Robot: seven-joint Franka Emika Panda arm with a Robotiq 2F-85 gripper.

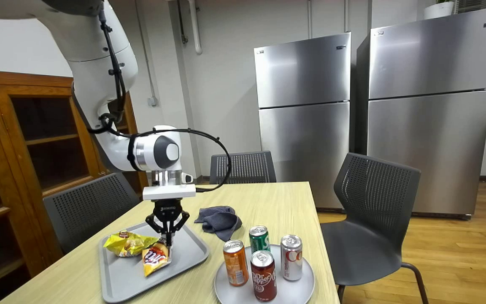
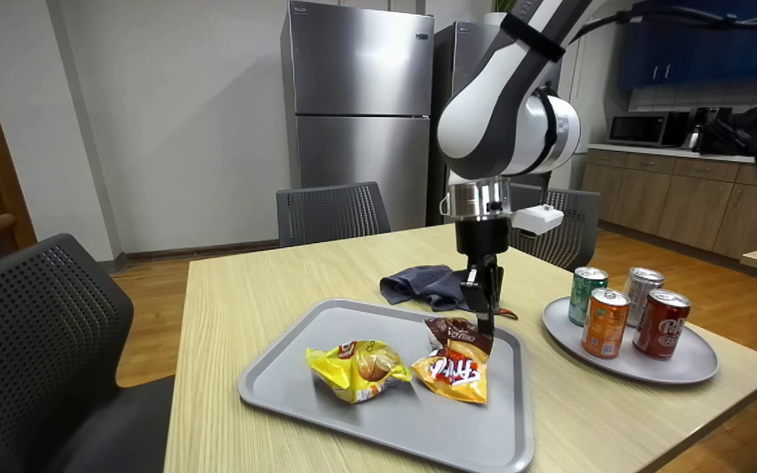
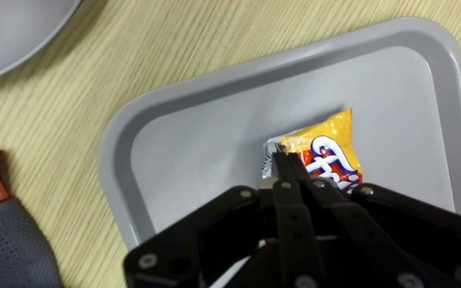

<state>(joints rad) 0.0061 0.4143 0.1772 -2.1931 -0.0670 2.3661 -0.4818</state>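
Gripper at the tray in an exterior view: the jaws are pressed narrow on the dark end of the Fritos bag, which slants up to them at 2 o'clock within the tray. Slip is, in my judgement, the chief hazard: I pinch only an edge of thin film, so a brisk pull could free or tear it. A swing toward 9 o'clock could nudge the yellow bag, close by; I cannot tell whether the two touch. A low sweep toward 3 o'clock could topple the cans on the plate, should the bag strike them. My arm reaches down from 1 o'clock, bends at the wrist, and points the gripper straight toward 6.
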